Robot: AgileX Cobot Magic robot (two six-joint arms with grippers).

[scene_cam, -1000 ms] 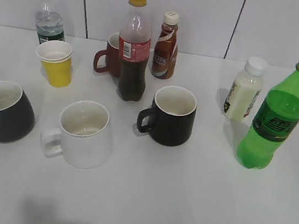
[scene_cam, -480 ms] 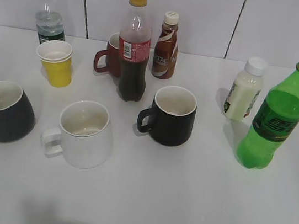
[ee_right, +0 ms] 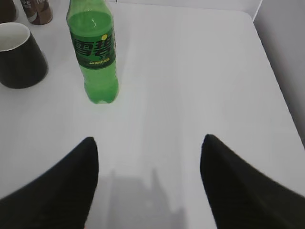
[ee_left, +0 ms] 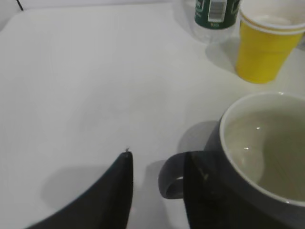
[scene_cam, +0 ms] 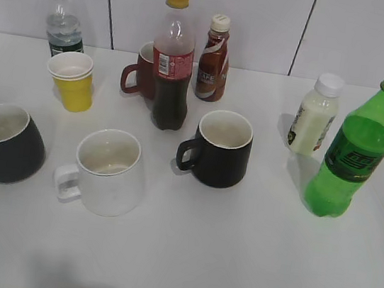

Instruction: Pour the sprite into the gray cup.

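Gray cup [scene_cam: 2, 142] sits far left of exterior frame; left gripper [ee_left: 157, 183] spread, fingers still short of cup handle [ee_left: 171, 174] — move onto it before closing. Sprite [scene_cam: 359, 150] stands far right, capped; right gripper [ee_right: 147, 179] released, empty, short of bottle — grasp at label [ee_right: 94, 47]. White mug [scene_cam: 106, 171], black mug [scene_cam: 220, 148] between; table edge [ee_right: 271, 71] near bottle.

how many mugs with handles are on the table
4: gray cup far left, white mug front centre-left, black mug centre, red mug partly hidden behind the cola bottle.

White table [scene_cam: 232, 264], 5 bottles including the sprite [scene_cam: 353, 156], 4 mugs including gray cup [scene_cam: 2, 144], stacked yellow cups [scene_cam: 72, 80]
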